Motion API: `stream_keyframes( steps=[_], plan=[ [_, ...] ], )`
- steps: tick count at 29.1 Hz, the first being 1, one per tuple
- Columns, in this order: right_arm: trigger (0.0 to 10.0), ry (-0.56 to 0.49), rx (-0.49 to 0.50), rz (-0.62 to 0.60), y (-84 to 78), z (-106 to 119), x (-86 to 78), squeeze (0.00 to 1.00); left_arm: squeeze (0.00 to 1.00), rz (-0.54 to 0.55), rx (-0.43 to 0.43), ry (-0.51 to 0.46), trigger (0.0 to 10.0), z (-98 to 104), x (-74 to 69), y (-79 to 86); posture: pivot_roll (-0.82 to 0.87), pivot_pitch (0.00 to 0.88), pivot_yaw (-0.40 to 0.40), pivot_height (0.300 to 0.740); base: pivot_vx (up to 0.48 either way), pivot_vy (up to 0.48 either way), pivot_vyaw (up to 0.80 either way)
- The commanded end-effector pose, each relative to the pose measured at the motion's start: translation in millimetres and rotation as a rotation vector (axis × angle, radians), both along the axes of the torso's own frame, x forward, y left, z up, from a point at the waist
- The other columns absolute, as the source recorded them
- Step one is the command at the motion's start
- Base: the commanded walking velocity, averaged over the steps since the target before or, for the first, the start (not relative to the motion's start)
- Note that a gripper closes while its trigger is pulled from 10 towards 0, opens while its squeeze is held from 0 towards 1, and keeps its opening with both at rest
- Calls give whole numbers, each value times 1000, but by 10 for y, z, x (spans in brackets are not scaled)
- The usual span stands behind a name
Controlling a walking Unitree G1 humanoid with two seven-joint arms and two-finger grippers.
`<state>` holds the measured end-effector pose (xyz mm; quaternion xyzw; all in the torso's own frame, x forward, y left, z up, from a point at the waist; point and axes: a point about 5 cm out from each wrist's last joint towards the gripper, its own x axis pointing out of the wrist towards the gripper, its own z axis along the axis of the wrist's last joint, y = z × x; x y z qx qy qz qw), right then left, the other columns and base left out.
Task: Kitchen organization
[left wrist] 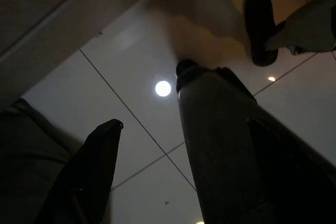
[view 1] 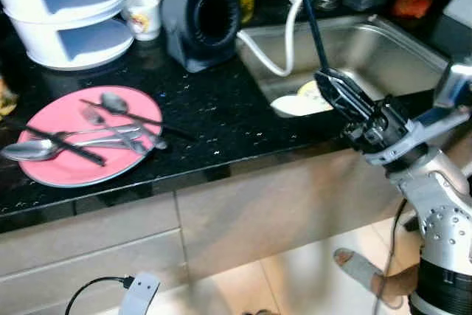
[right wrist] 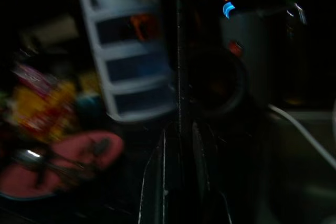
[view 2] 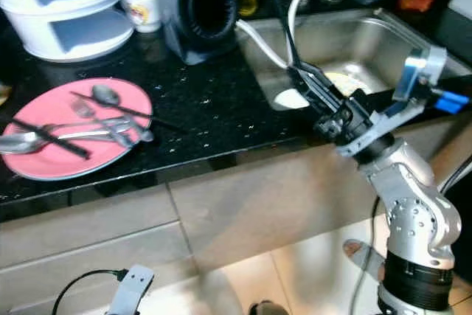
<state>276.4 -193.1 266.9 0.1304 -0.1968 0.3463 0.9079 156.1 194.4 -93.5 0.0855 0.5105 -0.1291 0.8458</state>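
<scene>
My right gripper hangs over the near left corner of the steel sink, shut on a black chopstick that points up and away; the right wrist view has this chopstick running straight out between the fingers. To the left on the black counter, a pink plate carries spoons, a fork and other black chopsticks. A black round-fronted device stands behind it, mouth toward me. My left gripper hangs open above the tiled floor.
A white drawer unit and a small cup stand at the back left. A white hose loops into the sink, above a pale dish. A person's slippered foot is on the floor beside my right arm. A cable and plug are on my left arm's wrist camera mount.
</scene>
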Motion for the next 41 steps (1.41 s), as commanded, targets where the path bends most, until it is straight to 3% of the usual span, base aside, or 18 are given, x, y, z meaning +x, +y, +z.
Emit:
stream_keyframes(
  steps=[1,5,12,17,18,21,30,41],
  plan=[
    [10000,34,-63,-82,22,-31,104,0,0,-14,6,44,10000,-44,-104,-4,-3,92,-12,740,0,0,0],
    [10000,51,-112,-149,43,-39,175,0,0,-19,8,44,10000,-45,-105,-9,1,92,-16,740,0,0,0],
    [10000,119,-217,-375,135,-96,469,0,0,-20,5,49,10000,-56,-129,-29,6,93,-23,740,0,0,0],
    [10000,184,-309,-530,74,-171,660,0,0,-19,2,56,10000,-72,-171,-41,9,107,-37,740,0,0,0],
    [10000,192,-365,-584,34,-183,700,0,0,-16,0,62,10000,-84,-205,-43,7,118,-38,740,0,0,0],
    [10000,202,-411,-618,20,-199,720,0,0,-17,-1,72,10000,-100,-254,-46,7,126,-39,740,0,0,0],
    [10000,225,-361,-597,174,-244,749,0,0,-25,-5,95,10000,-138,-379,-61,2,167,-42,740,0,0,-685],
    [10000,238,-366,-552,603,-213,936,0,0,-35,-5,90,10000,-134,-366,-68,8,201,-48,740,0,0,0]
  ],
)
